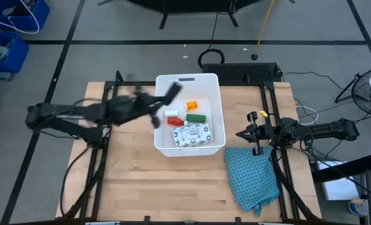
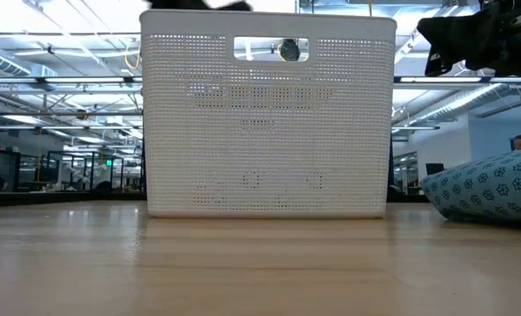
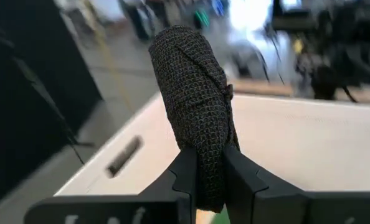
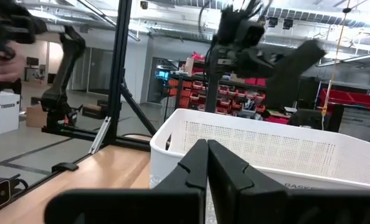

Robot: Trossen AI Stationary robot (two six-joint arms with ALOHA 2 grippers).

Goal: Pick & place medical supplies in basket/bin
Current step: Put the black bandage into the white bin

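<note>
**Black roll held over the white bin**

Nearest me on the table point(image 1: 173, 181) lies one teal paw-print cloth point(image 1: 253, 176), bunched at the right front corner. Just behind it my right pincer point(image 1: 243, 134) waits beside the bin, its fingers pressed together with nothing between them.

The bin point(image 1: 162, 147) is one white perforated tub with rounded corners and a slot handle on its far rim. Inside I count five items: a white printed flat packet point(image 1: 191, 135) toward the near wall, a green oblong point(image 1: 196, 117), a red tube with white cap point(image 1: 174, 120), a small white cylinder, and an orange vial point(image 1: 190, 105) farther back.

My left pincer point(image 3: 208, 171) hangs over the bin's far left corner, pinching a black oblong point(image 3: 196, 99), a dark, mesh-textured roll that stands up from between the fingers, above the rim.
</note>
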